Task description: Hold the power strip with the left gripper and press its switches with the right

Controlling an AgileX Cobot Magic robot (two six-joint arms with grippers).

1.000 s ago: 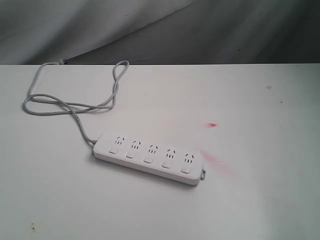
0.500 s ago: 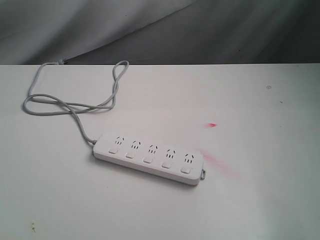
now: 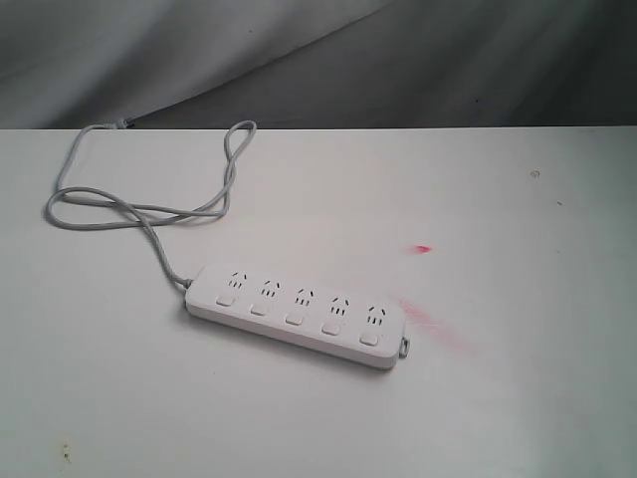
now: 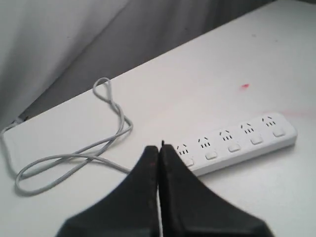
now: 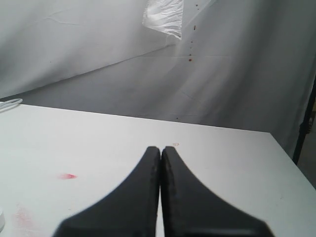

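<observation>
power strip (image 3: pixel 297 314) laid flat on counter (image 3: pixel 498 398), cord (image 3: pixel 149 209) looped at its 10 o'clock | left tool (image 4: pixel 159 146) clenched, nothing held | right tool (image 5: pixel 160 148) clenched, nothing held

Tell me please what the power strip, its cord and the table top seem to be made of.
The power strip looks like hard white plastic, smooth with a soft sheen, judging by its moulded rounded ends. Its cord seems to have a flexible grey rubber or PVC sheath, since it lies in loose loops. The table top is matt white, perhaps laminate or painted board; the pictures cannot settle which.
</observation>
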